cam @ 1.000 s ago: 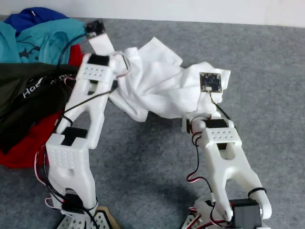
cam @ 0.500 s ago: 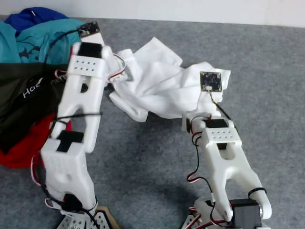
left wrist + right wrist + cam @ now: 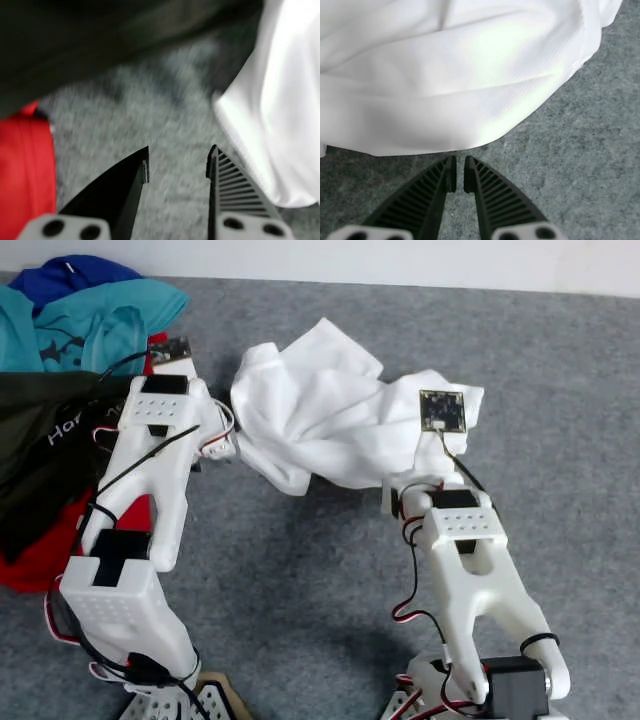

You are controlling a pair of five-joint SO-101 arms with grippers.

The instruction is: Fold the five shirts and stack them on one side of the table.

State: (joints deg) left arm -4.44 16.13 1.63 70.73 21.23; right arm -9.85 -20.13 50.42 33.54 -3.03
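While the white shirt (image 3: 330,420) lies bunched at the middle of the bench (image 3: 300,570), neither arm has hold of it! Left claw (image 3: 178,162) hangs part open over bare bench, white shirt on one side, black shirt (image 3: 100,30) and red shirt (image 3: 22,165) on the other. Drift the wrong way and it snags those instead. Right claw (image 3: 459,172) is pinched closed on nothing, just off the hem; dive like that and it only shoves cloth, bunching it worse.

The bench (image 3: 300,570) is grey and carpet-like, and a pale wall (image 3: 400,260) runs along its far edge. A tan board corner (image 3: 228,695), perhaps wood, lies at the near edge.
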